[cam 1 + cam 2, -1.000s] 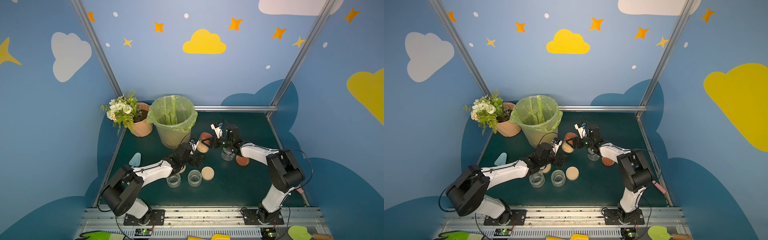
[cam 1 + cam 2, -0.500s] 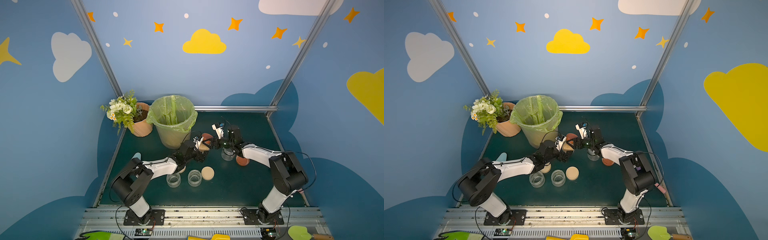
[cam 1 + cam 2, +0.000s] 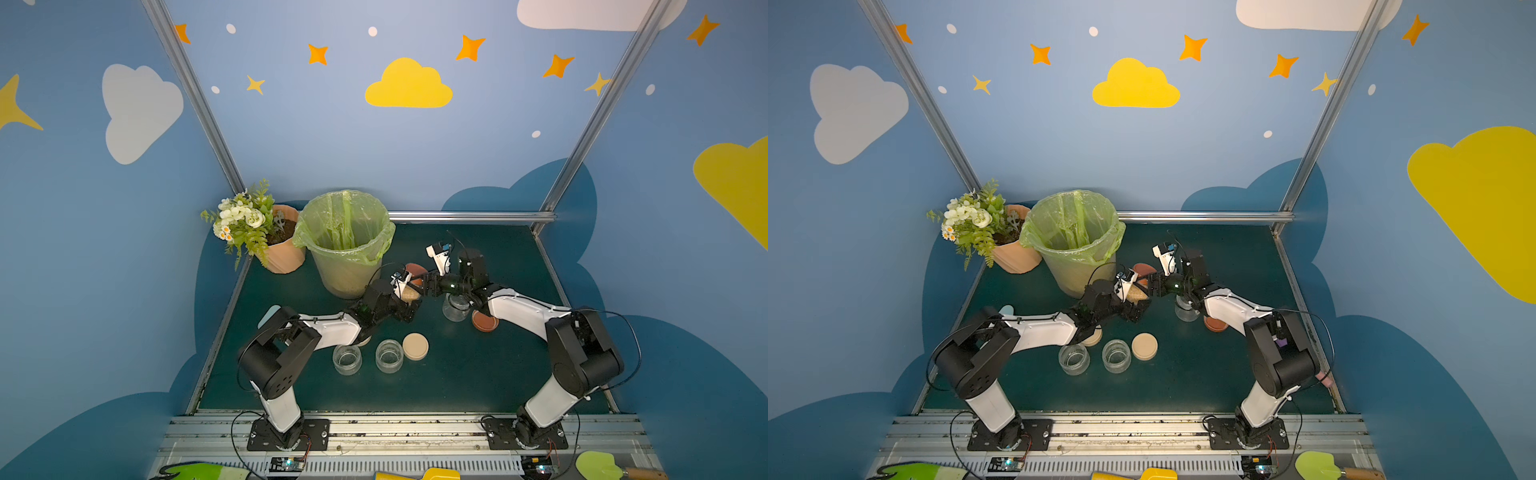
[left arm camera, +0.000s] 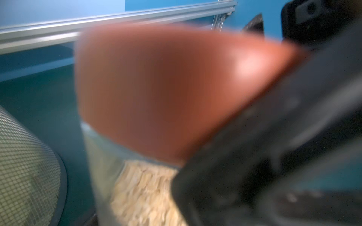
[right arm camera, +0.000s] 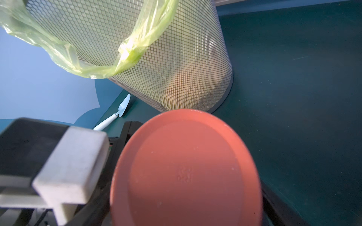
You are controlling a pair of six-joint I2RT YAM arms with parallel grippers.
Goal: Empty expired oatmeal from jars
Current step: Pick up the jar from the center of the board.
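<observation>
New within the last second: a forward reach of the left arm, closing the short gap between the left gripper [image 3: 411, 301] and the last full jar [image 3: 409, 294], centre of frame, just right of the mesh bin [image 3: 340, 278]. Jaws spread as wide as they go, flanking the glass; cannot tell whether either touches it. No shift at the right gripper [image 3: 424, 284], set wide around both sides of the rust-orange lid [image 3: 414, 270].

Reads as the set-up for a two-handed uncapping: body braced, lid pulled. Oatmeal [image 4: 145, 191] inside the jar, lower centre of the left wrist view; nothing tipped out yet.

Hard to make out:
- whether the lid sits seated or already loosened, blurred at close range
- the jar's base, hidden behind the gripper in both top views
- a beige lid [image 3: 363, 341], half covered by the left arm
</observation>
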